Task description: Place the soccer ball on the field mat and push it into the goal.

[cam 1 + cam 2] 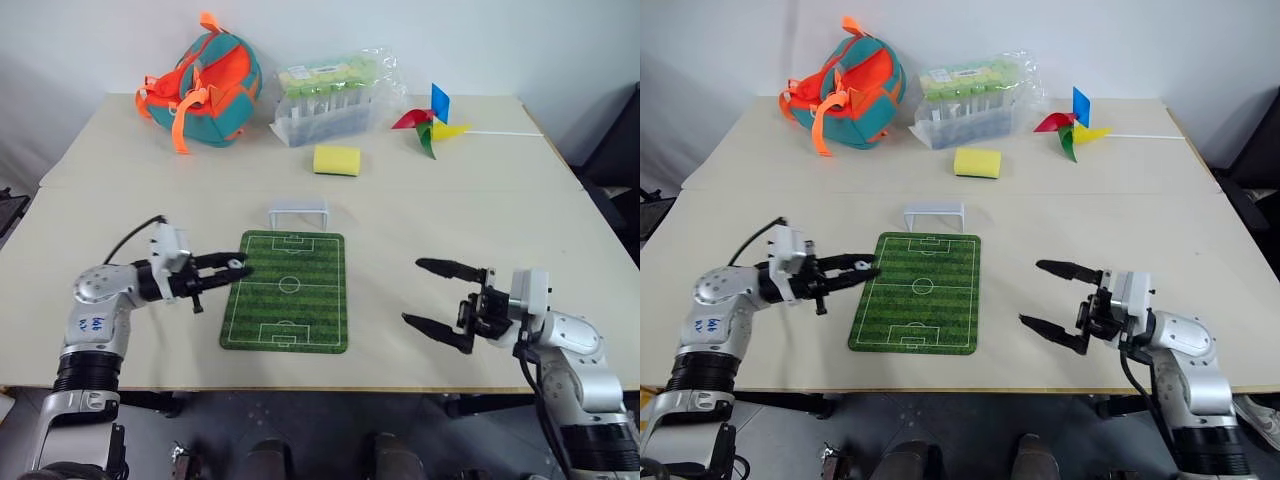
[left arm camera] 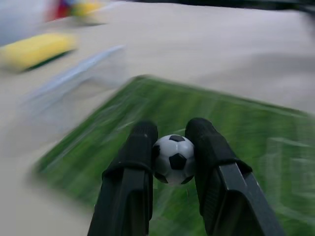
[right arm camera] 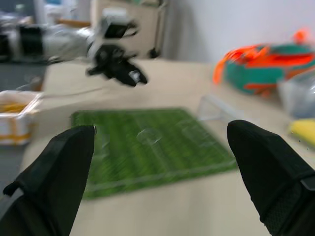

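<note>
Two left jaws pinch the soccer ball (image 2: pixel 173 159) (right's apart).

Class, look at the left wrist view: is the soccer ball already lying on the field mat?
No, the soccer ball is clamped between the left hand fingers, above the field mat.

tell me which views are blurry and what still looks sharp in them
Left wrist view: field mat, goal and yellow sponge smear with motion blur, while the soccer ball in the left gripper stays crisp. Right wrist view: soft background, right gripper fingers clearer. Both eye views are sharp.
</note>
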Tool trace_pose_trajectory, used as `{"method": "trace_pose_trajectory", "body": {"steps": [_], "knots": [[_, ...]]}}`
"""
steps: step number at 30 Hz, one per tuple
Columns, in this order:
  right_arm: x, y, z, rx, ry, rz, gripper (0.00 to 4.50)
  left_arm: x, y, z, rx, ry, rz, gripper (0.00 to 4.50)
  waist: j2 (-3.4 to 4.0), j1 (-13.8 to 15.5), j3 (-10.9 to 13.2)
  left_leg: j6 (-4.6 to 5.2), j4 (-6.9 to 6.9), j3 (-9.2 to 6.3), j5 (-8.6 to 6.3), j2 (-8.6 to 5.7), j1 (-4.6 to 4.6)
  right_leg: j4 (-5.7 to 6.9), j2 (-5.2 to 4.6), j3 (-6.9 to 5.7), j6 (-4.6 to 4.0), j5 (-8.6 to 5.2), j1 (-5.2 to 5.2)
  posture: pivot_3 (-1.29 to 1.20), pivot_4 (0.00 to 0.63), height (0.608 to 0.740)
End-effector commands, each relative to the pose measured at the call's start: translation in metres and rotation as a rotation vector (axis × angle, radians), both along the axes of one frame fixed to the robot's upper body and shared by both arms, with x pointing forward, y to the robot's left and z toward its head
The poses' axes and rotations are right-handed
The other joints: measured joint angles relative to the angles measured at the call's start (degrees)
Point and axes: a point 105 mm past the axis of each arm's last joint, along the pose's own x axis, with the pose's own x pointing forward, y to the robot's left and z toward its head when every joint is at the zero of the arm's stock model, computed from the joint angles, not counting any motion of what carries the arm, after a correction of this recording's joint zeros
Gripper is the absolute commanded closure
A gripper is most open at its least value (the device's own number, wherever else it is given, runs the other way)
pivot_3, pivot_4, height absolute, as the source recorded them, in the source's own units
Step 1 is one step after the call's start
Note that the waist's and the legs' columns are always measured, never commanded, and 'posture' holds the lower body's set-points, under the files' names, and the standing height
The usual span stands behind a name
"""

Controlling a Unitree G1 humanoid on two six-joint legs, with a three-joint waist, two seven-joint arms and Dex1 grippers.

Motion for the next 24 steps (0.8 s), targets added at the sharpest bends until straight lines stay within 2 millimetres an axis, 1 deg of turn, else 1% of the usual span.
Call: {"method": "trace_pose_trajectory", "body": {"steps": [1, 3, 5, 7, 14, 19, 23, 24], "knots": [[-0.016, -0.006, 0.005, -0.044, -0.017, 0.076, 0.00, -0.017, -0.023, -0.011, 0.074, 0.001, -0.137, 3.63, 0.00, -0.2, 0.0, 0.00, 0.00, 0.02, -0.01, 0.00, 0.01, 0.00, 0.00, 0.02, 0.00, 0.00, 0.00, 0.00, 0.150, 0.740], [-0.020, -0.009, -0.001, -0.072, -0.006, 0.088, 0.00, -0.024, -0.037, -0.026, 0.111, 0.017, -0.195, 3.63, -0.01, -0.1, 0.0, 0.00, 0.02, 0.05, -0.01, 0.03, 0.02, 0.01, 0.01, 0.03, 0.00, 0.00, 0.00, 0.00, 0.150, 0.740], [-0.020, -0.009, 0.000, -0.053, -0.013, 0.063, 0.00, -0.028, -0.045, -0.047, 0.160, 0.021, -0.220, 3.63, 0.00, -0.1, 0.0, 0.00, 0.09, 0.05, -0.01, 0.02, 0.02, 0.03, 0.01, 0.05, 0.02, 0.01, 0.02, 0.00, 0.150, 0.740], [-0.019, -0.008, 0.002, -0.034, -0.020, 0.048, 0.00, -0.029, -0.047, -0.055, 0.176, 0.016, -0.221, 3.63, -0.01, 0.1, 0.0, 0.01, 0.15, 0.06, -0.02, 0.02, 0.02, 0.02, 0.01, 0.07, 0.02, 0.06, 0.04, 0.00, 0.150, 0.740], [-0.021, 0.002, 0.002, -0.014, -0.023, 0.047, 0.00, -0.030, -0.051, -0.068, 0.177, -0.007, -0.200, 3.63, -0.02, 0.7, 0.0, 0.02, 0.20, 0.06, -0.02, 0.03, 0.02, 0.01, 0.01, 0.08, 0.00, 0.13, 0.04, 0.00, 0.150, 0.740], [-0.021, 0.005, 0.003, -0.002, -0.017, 0.049, 0.00, -0.025, -0.050, -0.067, 0.167, -0.029, -0.167, 3.63, -0.01, 1.3, 0.0, 0.02, 0.24, 0.06, -0.02, 0.03, 0.02, 0.02, 0.01, 0.09, -0.01, 0.15, 0.05, 0.00, 0.150, 0.740], [-0.022, 0.006, 0.003, 0.003, -0.005, 0.054, 0.00, -0.027, -0.050, -0.065, 0.163, -0.036, -0.168, 3.63, -0.01, 1.3, 0.0, 0.03, 0.24, 0.06, -0.03, 0.02, 0.02, 0.01, 0.01, 0.09, 0.00, 0.15, 0.06, 0.00, 0.150, 0.740], [-0.022, 0.007, 0.003, 0.003, -0.004, 0.055, 0.00, -0.027, -0.049, -0.065, 0.161, -0.037, -0.168, 3.28, -0.01, 1.3, 0.0, 0.03, 0.24, 0.06, -0.03, 0.02, 0.02, 0.01, 0.01, 0.09, 0.00, 0.15, 0.06, 0.00, 0.150, 0.740]]}}
